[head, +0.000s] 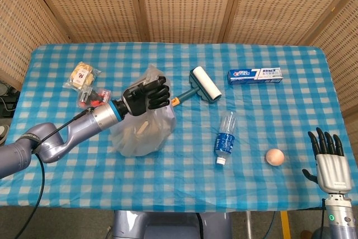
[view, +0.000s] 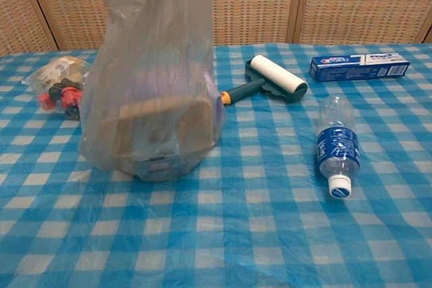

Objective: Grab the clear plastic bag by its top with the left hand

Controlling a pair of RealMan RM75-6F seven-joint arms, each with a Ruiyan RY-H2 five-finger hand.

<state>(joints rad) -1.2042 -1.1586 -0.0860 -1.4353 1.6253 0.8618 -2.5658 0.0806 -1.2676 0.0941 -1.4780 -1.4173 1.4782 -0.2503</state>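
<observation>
The clear plastic bag [head: 139,130] is gripped at its gathered top by the black-fingered left hand [head: 144,95], just left of the white lint roller [head: 204,84]. The right hand [head: 330,158] is held with fingers spread, far right of the roller.

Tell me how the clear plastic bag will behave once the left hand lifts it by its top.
The clear plastic bag looks thin and crumpled, so it will probably stay floppy and stretch tall under the left hand. A tan, boxy item sits low inside it, so the weight likely hangs at the bottom and may swing. The smooth film could slip unless it is bunched firmly.
</observation>
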